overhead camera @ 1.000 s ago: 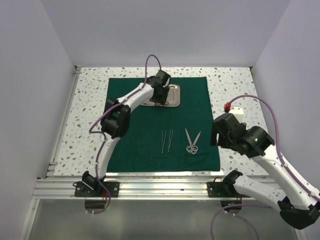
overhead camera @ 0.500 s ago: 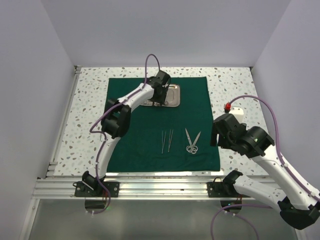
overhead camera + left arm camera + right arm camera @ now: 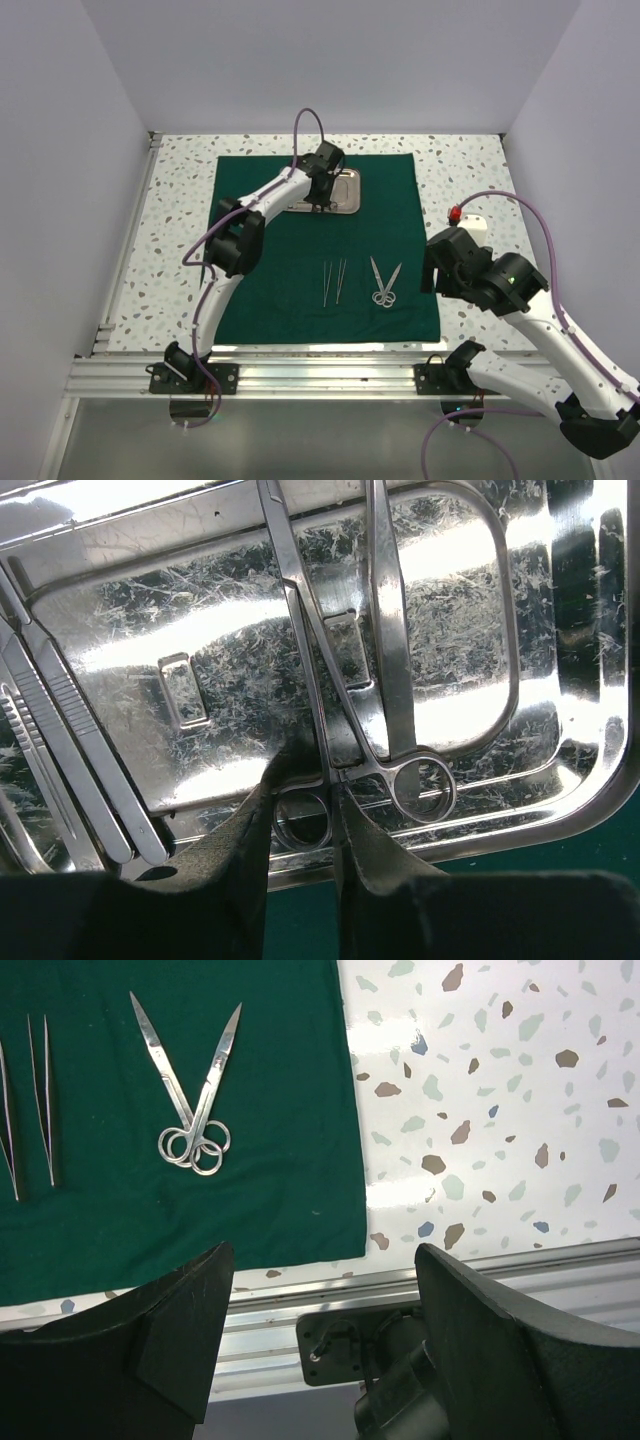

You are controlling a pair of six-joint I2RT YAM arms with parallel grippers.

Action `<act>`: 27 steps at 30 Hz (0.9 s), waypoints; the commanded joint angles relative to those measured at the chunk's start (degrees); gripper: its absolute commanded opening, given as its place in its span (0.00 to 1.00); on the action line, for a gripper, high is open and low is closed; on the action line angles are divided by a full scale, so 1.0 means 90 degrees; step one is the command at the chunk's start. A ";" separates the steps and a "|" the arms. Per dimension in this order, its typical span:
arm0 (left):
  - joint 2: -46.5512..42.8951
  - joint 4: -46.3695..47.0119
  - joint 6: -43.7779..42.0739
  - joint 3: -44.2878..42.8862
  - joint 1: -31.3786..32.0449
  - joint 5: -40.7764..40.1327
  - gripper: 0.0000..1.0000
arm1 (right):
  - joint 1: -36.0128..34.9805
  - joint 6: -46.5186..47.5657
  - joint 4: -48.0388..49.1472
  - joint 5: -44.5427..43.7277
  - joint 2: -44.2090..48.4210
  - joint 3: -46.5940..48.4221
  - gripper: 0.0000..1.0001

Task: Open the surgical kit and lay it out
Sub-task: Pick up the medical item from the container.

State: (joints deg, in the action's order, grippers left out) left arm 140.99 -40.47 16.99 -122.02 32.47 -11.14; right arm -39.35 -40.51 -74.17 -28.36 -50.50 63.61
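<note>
The dark green cloth (image 3: pixel 280 290) lies spread flat, with the steel tray (image 3: pixel 346 196) at its far middle. My left gripper (image 3: pixel 322 188) is down in the tray. In the left wrist view it (image 3: pixel 305 815) is shut on one ring handle of the forceps (image 3: pixel 388 630), one finger on either side of that ring, while the other ring (image 3: pixel 423 790) lies free. Tweezers (image 3: pixel 334 280) and scissors (image 3: pixel 384 283) lie on the cloth's near part. My right gripper (image 3: pixel 322 1260) hangs open and empty over the table's near right edge.
More slim instruments (image 3: pixel 60 750) lie along the tray's left side. The tray rim (image 3: pixel 600 780) rises around the forceps. An aluminium rail (image 3: pixel 320 370) runs along the near edge. A small white and red part (image 3: pixel 462 214) of my right arm sits right of the cloth.
My left gripper's jaws have narrowed onto the forceps ring, and the wrist shifted slightly over the tray. The right arm has not moved.
</note>
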 commanded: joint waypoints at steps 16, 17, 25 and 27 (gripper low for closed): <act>-0.0333 -0.0601 -0.0013 -0.0290 0.0006 0.0095 0.00 | 0.0017 -0.0059 -0.0011 -0.0072 0.0191 0.0061 0.77; -0.0382 -0.0640 -0.0023 -0.0348 0.0006 0.0085 0.00 | 0.0007 -0.0059 -0.0001 -0.0062 0.0201 0.0061 0.77; -0.0860 -0.0738 0.0104 -0.0427 0.0006 0.0114 0.00 | 0.0017 -0.0040 0.0009 -0.0023 0.0308 0.0080 0.77; -0.1016 -0.0748 0.0191 -0.0349 0.0006 0.0143 0.00 | 0.0007 -0.0020 -0.0001 -0.0013 0.0357 0.0080 0.77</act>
State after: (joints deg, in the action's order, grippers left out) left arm 138.47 -46.02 17.21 -123.13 32.49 -10.63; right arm -39.35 -40.49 -74.15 -28.34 -48.16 63.61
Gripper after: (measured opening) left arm 0.293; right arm 0.771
